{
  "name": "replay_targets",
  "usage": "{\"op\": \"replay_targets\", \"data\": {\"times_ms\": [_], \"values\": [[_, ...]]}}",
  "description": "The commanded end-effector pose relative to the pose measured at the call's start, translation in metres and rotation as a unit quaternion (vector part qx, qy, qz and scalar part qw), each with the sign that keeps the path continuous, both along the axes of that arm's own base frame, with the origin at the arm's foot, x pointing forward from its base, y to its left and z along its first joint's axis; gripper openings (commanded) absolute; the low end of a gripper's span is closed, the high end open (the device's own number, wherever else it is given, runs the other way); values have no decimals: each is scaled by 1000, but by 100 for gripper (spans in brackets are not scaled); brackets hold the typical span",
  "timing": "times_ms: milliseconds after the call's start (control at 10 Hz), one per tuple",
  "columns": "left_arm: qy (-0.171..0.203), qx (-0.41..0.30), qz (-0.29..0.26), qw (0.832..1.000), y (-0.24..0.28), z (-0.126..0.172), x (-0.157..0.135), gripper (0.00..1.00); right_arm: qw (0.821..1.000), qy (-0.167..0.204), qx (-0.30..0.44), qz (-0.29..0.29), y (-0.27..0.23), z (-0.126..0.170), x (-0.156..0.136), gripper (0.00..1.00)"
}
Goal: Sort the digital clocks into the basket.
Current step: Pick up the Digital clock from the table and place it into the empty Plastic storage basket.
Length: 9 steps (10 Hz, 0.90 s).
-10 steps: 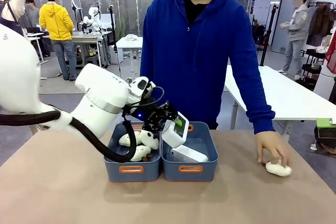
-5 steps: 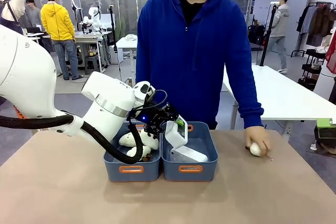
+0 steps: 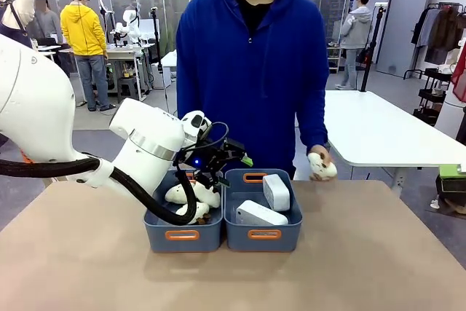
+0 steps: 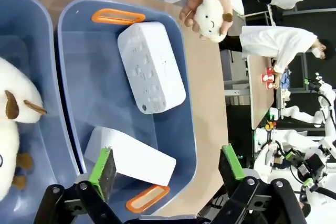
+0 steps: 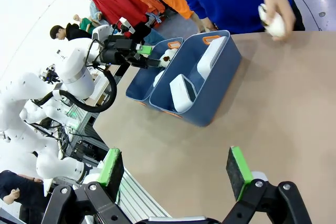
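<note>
Two white digital clocks lie in the right-hand blue-grey basket (image 3: 263, 237). One clock (image 3: 277, 191) leans on edge against the right wall; the other clock (image 3: 259, 213) lies flat at the front. My left gripper (image 3: 233, 161) hangs open just above the seam between the two bins, holding nothing. In the left wrist view the leaning clock (image 4: 150, 67) and the flat clock (image 4: 131, 157) sit below the open left gripper (image 4: 167, 169), inside the basket (image 4: 100, 103). My right gripper (image 5: 176, 170) is open over bare table, well short of the basket (image 5: 210, 103).
The twin bin (image 3: 182, 237) on the left holds cream plush sheep (image 3: 191, 194). The person stands behind the bins and holds another plush sheep (image 3: 321, 166) in a hand above the table's far edge. The brown table (image 3: 364, 267) has free room in front and to the right.
My left gripper has let go of the clock, which now leans in the right basket. The person's hand lifted a plush from the table's right side.
</note>
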<state>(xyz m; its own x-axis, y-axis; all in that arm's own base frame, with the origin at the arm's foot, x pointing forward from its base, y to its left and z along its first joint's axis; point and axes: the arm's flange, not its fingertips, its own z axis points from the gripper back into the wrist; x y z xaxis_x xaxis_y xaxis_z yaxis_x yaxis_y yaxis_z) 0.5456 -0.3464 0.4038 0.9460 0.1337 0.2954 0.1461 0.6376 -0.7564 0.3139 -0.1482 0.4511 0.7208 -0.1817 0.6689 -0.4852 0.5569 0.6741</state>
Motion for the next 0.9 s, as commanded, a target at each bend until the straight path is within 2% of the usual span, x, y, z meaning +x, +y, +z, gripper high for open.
{"op": "replay_targets", "data": {"times_ms": [0,200,300,400,600,700,800], "values": [[-8,-11,-7,1000,22,13,-21,100,1000,-8,2,-6,1,-1,2,100],[-29,13,-99,995,93,57,-44,100,1000,-8,2,-6,1,-1,2,100],[-26,3,-127,992,147,85,-53,100,1000,-8,2,-6,1,-1,2,100],[-9,2,-152,988,194,100,-61,100,1000,-8,2,-6,1,-1,2,100],[-7,14,-160,987,305,117,-80,100,1000,-8,2,-6,1,-1,2,100],[-13,14,-138,990,382,117,-104,100,1000,-8,2,-6,1,-1,2,100],[-35,-10,-121,992,437,112,-132,100,1000,-8,2,-6,1,-1,2,100]]}}
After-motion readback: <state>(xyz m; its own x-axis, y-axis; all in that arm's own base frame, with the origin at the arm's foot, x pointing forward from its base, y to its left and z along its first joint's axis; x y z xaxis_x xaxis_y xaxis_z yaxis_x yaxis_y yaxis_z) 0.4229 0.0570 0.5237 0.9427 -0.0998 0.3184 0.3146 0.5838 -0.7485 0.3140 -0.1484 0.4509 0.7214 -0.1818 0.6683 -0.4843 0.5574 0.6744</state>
